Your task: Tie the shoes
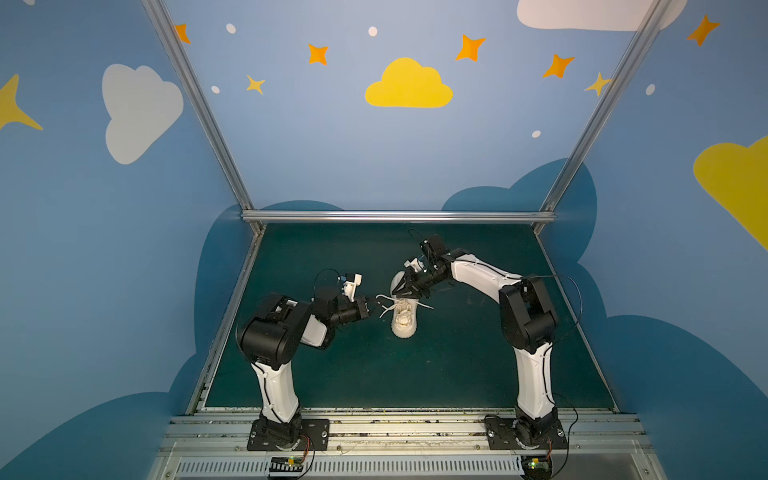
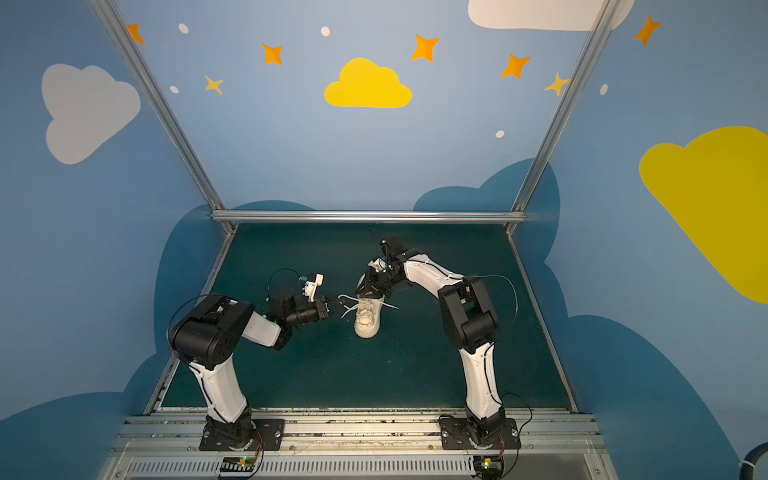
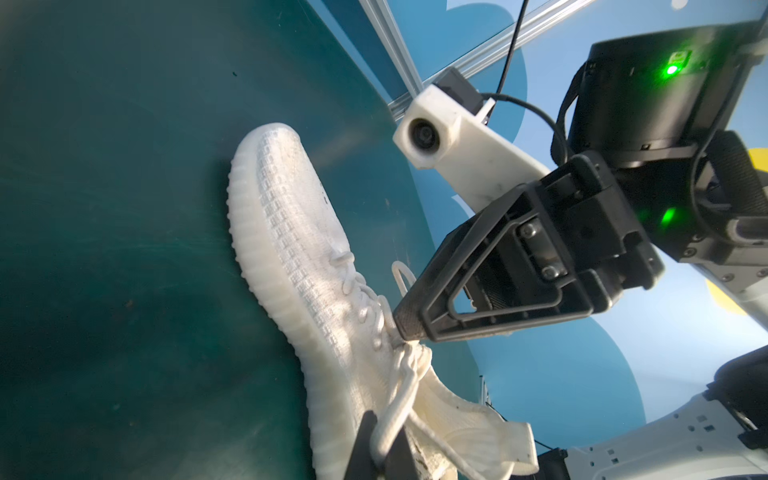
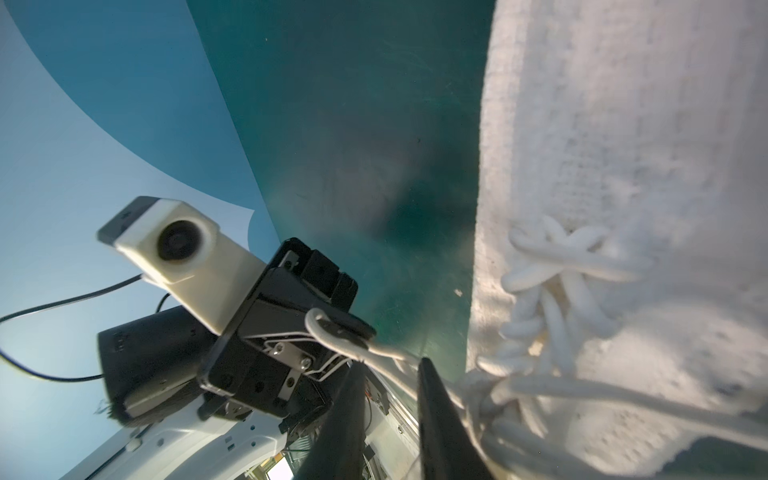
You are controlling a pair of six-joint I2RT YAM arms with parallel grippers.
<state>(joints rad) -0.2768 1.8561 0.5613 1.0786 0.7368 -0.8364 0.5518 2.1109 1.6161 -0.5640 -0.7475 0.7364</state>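
Left fingers [image 3: 358,451] pinch a lace [image 3: 390,415]; right fingers [image 3: 409,320], cannot tell; shoe [image 1: 404,322] mid mat [image 1: 457,365], edges far

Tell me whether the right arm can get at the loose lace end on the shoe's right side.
Probably yes. That lace end lies free on the mat, on the right arm's own side; the right pincer is at the lacing of the shoe nearby, nothing between.

Green mat [image 1: 457,365]; blue walls [image 1: 332,145] w/ yellow cloud [image 1: 409,85], stars; alu rail [image 1: 395,216] at back.
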